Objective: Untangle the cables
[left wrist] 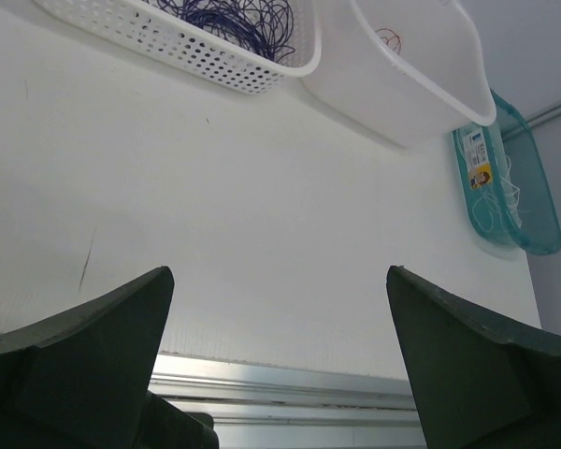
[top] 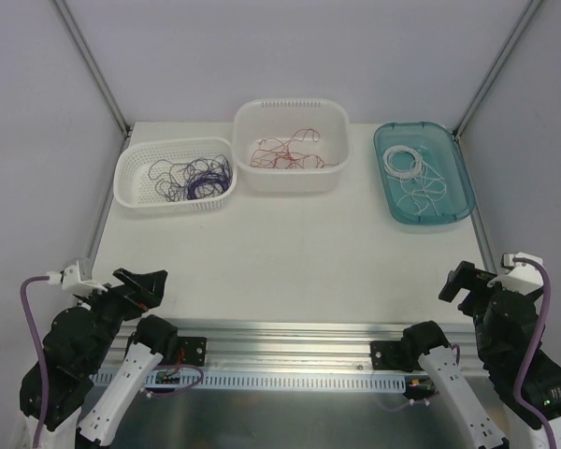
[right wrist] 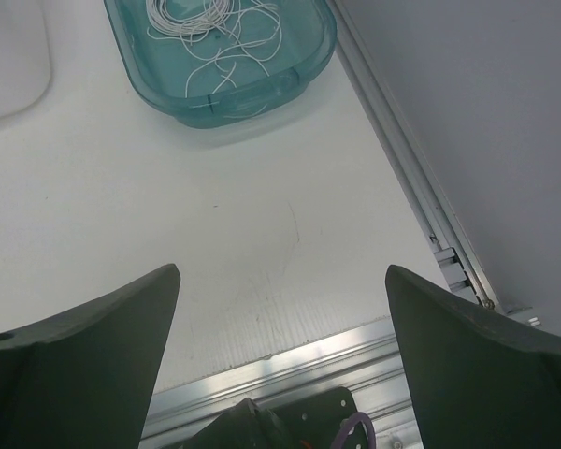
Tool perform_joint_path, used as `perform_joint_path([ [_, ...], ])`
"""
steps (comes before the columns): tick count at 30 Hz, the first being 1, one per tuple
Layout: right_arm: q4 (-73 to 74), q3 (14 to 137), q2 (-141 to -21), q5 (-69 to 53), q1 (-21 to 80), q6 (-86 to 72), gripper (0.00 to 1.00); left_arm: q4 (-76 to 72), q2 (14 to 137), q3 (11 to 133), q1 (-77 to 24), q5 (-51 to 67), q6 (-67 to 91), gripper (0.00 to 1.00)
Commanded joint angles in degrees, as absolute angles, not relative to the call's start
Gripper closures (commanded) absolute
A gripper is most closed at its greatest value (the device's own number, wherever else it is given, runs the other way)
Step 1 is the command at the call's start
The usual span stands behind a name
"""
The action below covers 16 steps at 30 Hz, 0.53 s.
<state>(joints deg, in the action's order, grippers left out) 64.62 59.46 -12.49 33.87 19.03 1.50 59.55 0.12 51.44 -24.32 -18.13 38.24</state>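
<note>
The cables lie sorted by colour in three containers along the far side of the table. Purple cables (top: 192, 178) fill a white perforated basket (top: 131, 192), and they show again as purple cables (left wrist: 248, 17) in the left wrist view. Red cables (top: 285, 150) sit in a white tub (top: 290, 182). White cables (top: 413, 173) rest in a teal tray (top: 458, 210), seen as white cables (right wrist: 210, 28) from the right wrist. My left gripper (top: 140, 283) and right gripper (top: 466, 283) hover at the near edge, both open and holding nothing.
The white tub (left wrist: 402, 84) and teal tray (left wrist: 528, 187) stand close together at the back. An aluminium rail (top: 290, 329) runs along the table's near edge. Frame posts (top: 93, 65) rise at the back corners, and a metal rail (right wrist: 421, 187) borders the table's right side.
</note>
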Motion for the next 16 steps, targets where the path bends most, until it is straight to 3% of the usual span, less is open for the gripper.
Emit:
perform_joint_path([
  [1,66.01,60.91,-11.52,36.47,19.25,0.44,0.03,61.61,-5.80,52.91,-24.35,-14.86,38.94,0.01],
  [16,65.74,60.73,-13.36,36.65,19.16,0.35,0.03,66.71,-7.03,53.17,-24.35,-13.71,41.22,0.01],
])
